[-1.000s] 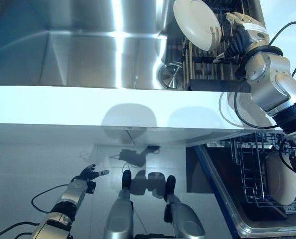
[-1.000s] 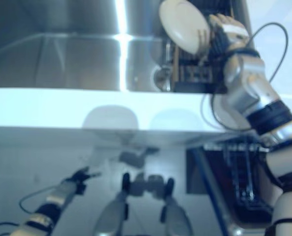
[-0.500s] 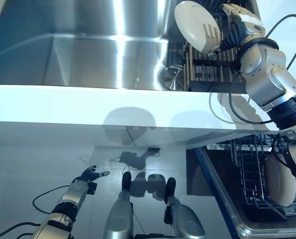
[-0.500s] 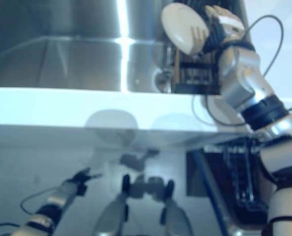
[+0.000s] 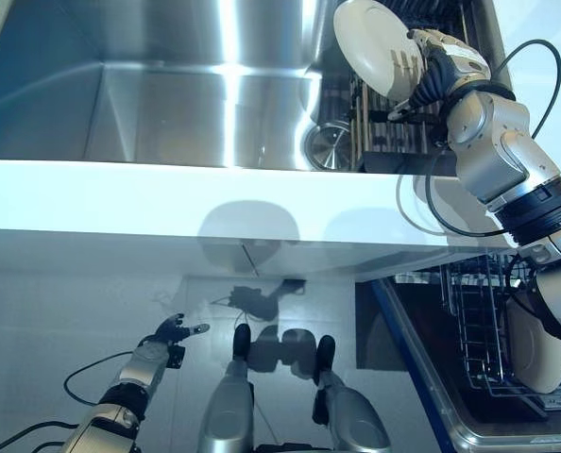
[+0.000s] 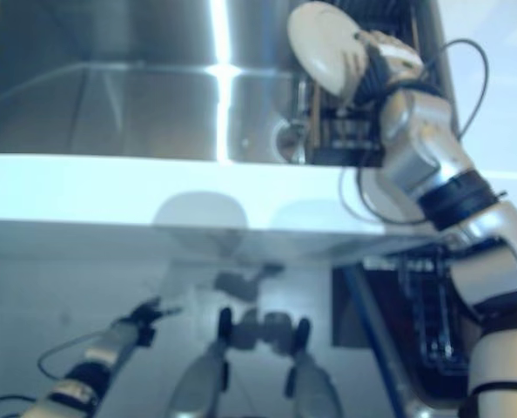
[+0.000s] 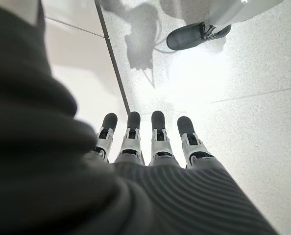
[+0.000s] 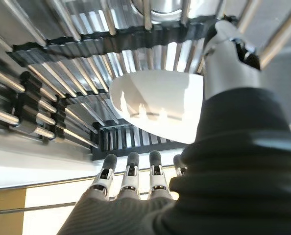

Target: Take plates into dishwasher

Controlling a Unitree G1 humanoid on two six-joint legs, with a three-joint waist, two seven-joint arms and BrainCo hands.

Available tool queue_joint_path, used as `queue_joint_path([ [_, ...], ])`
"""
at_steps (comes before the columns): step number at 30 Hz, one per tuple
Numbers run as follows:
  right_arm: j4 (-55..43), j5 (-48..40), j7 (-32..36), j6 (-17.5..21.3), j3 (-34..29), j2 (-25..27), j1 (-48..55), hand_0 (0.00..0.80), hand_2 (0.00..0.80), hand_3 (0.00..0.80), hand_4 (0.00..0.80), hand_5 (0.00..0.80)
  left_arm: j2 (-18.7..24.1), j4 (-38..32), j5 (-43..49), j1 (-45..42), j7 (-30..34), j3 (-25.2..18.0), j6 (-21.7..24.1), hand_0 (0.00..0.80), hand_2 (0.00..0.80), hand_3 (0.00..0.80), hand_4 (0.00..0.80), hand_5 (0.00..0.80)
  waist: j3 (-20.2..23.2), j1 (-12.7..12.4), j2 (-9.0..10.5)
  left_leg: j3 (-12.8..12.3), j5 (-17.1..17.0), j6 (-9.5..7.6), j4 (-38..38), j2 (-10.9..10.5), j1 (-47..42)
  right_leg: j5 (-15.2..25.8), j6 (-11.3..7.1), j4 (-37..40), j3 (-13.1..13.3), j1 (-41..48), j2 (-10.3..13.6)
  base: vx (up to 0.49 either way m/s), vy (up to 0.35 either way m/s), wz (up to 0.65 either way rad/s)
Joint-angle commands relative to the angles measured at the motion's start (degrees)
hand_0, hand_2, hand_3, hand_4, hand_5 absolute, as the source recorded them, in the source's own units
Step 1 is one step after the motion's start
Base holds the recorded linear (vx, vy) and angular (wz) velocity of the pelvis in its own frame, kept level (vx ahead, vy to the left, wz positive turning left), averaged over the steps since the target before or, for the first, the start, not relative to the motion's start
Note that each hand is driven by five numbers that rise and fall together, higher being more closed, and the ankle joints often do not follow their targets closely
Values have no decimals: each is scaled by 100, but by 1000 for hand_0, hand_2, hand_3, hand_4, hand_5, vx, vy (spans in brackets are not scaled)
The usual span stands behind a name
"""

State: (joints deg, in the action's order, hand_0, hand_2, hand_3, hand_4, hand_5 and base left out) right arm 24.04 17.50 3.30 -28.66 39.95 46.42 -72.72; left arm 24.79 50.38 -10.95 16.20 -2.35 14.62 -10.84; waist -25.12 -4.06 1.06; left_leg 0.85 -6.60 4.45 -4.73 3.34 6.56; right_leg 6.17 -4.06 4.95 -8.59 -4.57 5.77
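Since the earlier frame the right hand (image 5: pixel 430 66) has shifted a little toward the white plate, arm bent more over the counter; left hand hasn't moved. Right hand is open beside the plate, not grasping it. Plate is tilted, standing in the dark drying rack (image 5: pixel 394 123) at the right end of the steel sink (image 5: pixel 167 104). Round drain (image 5: pixel 326 146) sits just left of the rack. White counter (image 5: pixel 167 203) runs along the sink's near edge. Below right, the open dishwasher's wire basket (image 5: pixel 479 321) has another white plate (image 5: pixel 535 349) standing on edge in it. Left hand (image 5: pixel 167 332) hangs low over the speckled floor (image 7: pixel 224 73), fingers (image 7: pixel 157 132) straight and relaxed, holding nothing.
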Motion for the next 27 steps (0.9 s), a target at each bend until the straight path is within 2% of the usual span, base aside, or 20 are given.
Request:
queue_joint_path([
  [1, 293, 446, -45, 77, 426, 239, -692, 0, 0, 0, 0, 0, 34, 155, -220, 200, -105, 324, 87, 0, 0, 0, 0, 0, 138, -127, 159, -82, 299, -153, -27, -215, -7, 37, -340, -72, 155, -256, 134, 0, 0, 0],
  [9, 377, 706, 67, 139, 652, 350, -937, 0, 0, 0, 0, 0, 47, 167, -282, 230, -127, 344, 98, 0, 0, 0, 0, 0, 119, -119, 162, -101, 300, -154, -27, -205, 4, 27, -334, -78, 162, -267, 120, 0, 0, 0],
  [15, 419, 802, 132, 212, 776, 481, -1080, 0, 0, 0, 0, 0, 80, 151, -189, 197, -152, 321, 88, 0, 0, 0, 0, 0, 133, -147, 265, -82, 325, -155, -27, -186, -10, 18, -348, -93, 141, -253, 102, 33, -32, 0],
  [27, 332, 876, 176, 225, 869, 548, -1164, 0, 0, 0, 0, 0, 122, 186, -153, 121, -151, 305, 85, 0, 0, 0, 0, 0, 95, -187, 335, -61, 349, -178, -27, -173, -43, 1, -338, -116, 114, -224, 86, 54, -16, 0],
])
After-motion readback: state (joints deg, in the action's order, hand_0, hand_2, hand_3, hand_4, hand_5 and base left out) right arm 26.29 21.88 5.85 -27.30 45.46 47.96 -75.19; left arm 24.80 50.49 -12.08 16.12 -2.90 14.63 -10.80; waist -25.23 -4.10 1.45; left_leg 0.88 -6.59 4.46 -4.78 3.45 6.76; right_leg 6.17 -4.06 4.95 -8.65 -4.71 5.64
